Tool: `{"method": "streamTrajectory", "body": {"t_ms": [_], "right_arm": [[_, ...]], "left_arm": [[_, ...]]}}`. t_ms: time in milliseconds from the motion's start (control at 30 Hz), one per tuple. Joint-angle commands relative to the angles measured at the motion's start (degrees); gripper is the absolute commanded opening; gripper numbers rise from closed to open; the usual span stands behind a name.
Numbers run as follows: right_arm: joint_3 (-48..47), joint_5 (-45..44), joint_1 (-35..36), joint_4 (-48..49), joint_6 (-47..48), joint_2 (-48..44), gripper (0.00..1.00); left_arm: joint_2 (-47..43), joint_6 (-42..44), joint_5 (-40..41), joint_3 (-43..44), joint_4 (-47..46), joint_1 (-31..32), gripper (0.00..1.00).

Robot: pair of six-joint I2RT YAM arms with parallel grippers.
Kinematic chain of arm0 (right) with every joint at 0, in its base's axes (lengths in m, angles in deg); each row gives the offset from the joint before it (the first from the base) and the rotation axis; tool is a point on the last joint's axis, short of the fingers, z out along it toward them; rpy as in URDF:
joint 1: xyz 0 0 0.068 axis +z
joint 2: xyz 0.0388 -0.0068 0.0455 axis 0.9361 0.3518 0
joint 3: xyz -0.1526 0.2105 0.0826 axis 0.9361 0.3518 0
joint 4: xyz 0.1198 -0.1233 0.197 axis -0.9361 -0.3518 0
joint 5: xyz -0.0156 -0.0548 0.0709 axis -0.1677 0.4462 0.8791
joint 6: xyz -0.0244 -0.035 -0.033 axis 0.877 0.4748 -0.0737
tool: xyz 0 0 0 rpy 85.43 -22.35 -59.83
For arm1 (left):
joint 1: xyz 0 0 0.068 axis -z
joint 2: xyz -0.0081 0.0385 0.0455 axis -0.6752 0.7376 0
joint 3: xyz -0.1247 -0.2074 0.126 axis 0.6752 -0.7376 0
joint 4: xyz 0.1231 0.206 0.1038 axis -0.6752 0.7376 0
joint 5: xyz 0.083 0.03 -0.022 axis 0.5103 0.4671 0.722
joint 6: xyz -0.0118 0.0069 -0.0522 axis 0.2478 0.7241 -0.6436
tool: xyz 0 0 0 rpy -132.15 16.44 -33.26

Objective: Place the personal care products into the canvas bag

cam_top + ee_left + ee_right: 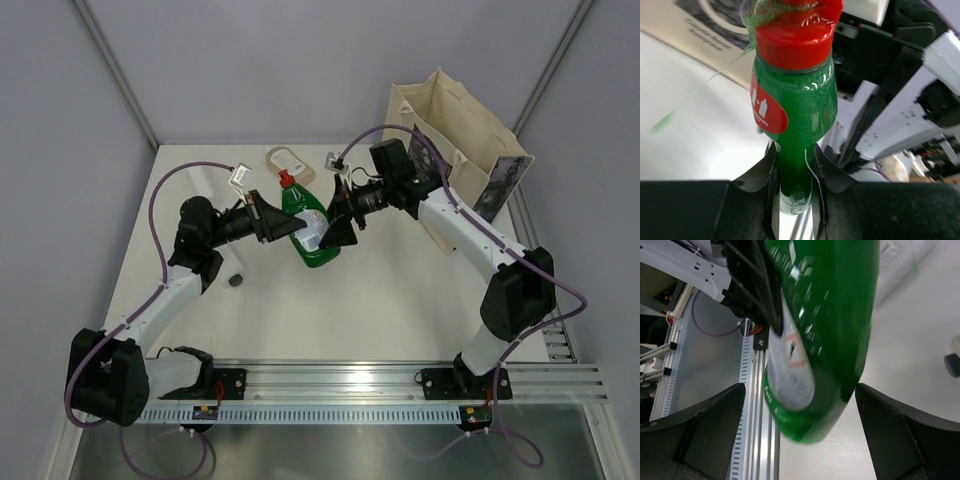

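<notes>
A green bottle with a red cap (310, 228) is held above the table's middle, tilted, cap toward the back. My left gripper (289, 229) is shut on its lower body; in the left wrist view both fingers (769, 172) press the green bottle (795, 110). My right gripper (336, 228) is open around the bottle's other side. In the right wrist view the bottle (830, 340) hangs between the spread fingers (705, 432) without touching them. The canvas bag (455, 125) stands at the back right. A beige pouch (289, 161) lies behind the bottle.
A clear black-capped bottle (236, 276) lies on the table left of centre, under my left arm; its cap shows in the right wrist view (952, 363). Another small container (333, 160) lies beside the pouch. A metal rail (400, 385) runs along the near edge.
</notes>
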Motion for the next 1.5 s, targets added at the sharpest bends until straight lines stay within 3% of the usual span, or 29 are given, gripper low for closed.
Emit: {"method": "streamTrajectory", "body": {"t_ms": [0, 133, 233, 333, 367, 433, 467, 500, 567, 633, 667, 700, 867, 900, 1067, 1200, 1300, 1467], "right_arm": [[-0.89, -0.22, 4.79, 7.48, -3.08, 0.3, 0.99], [-0.45, -8.73, 5.07, 7.05, -0.72, -1.45, 0.99], [-0.27, -5.7, 5.07, 6.07, -0.78, -1.55, 0.98], [2.36, 0.71, 5.15, 10.54, -6.66, -1.98, 0.77], [3.41, 2.13, 5.16, 12.64, -7.99, -1.99, 0.59], [4.12, 4.51, 5.16, 13.62, -10.45, -2.25, 0.35], [4.47, 5.13, 5.16, 13.89, -10.81, -2.34, 0.26], [4.47, 5.57, 5.16, 13.72, -10.9, -2.51, 0.09], [4.56, 5.4, 5.16, 14.15, -11.42, -3.39, 0.0], [4.04, 4.44, 5.07, 14.33, -11.69, -4.35, 0.0], [3.17, 4.26, 4.98, 13.99, -11.69, -4.62, 0.0], [2.37, 3.47, 4.46, 13.63, -11.6, -4.88, 0.0], [-4.91, 1.97, -1.68, 10.74, -11.95, -5.68, 0.0], [-6.41, 1.54, -3.35, 10.29, -12.22, -5.68, 0.0], [-21.75, -8.11, -17.5, 6.09, -14.06, -3.4, 0.0], [-30.49, -32.4, -25.42, 5.28, -18.46, -0.59, 0.0], [-35.07, -45.43, -29.03, 5.89, -17.58, 2.13, 0.0], [-38.5, -51.81, -33.6, 9.14, -10.57, 6.62, 0.0]], "left_arm": [[-1.25, -8.57, -4.98, 2.47, -17.3, 3.26, 0.0], [-1.42, -9.29, -5.33, 2.99, -17.49, 3.26, 0.0], [-1.68, -9.99, -4.81, 2.64, -18.27, 3.35, 0.0], [-1.77, -9.99, -3.41, 2.38, -18.45, 3.35, 0.0], [-1.77, -9.65, -2.44, 2.38, -18.54, 3.35, 0.0], [-1.68, -9.38, -1.12, 2.2, -18.01, 3.43, 0.06], [-1.68, -9.2, -0.16, 2.12, -17.92, 3.35, 0.11], [-1.6, -9.29, 0.46, 2.11, -17.66, 3.35, 0.2], [-1.77, -8.85, 1.61, 2.2, -15.39, 3.35, 0.37], [-1.95, -7.45, 3.1, 2.9, -12.93, 3.26, 0.49], [-2.47, -5.44, 3.8, 3.17, -9.69, 3.26, 0.66], [-3.0, -3.86, 5.55, 3.6, -7.66, 3.26, 0.75], [-8.44, 9.15, 17.05, 8.26, 17.33, -0.34, 0.96], [-10.8, 12.3, 24.91, 9.05, 20.71, -1.04, 0.99], [-16.7, 15.32, 44.88, 7.22, 37.86, -5.35, 0.99], [-18.82, 9.79, 56.34, 5.99, 52.02, -7.37, 0.99], [-20.05, 8.91, 57.94, 4.76, 57.74, -9.04, 0.99], [-24.61, 6.98, 63.2, 1.41, 62.05, -9.92, 0.99]]}}
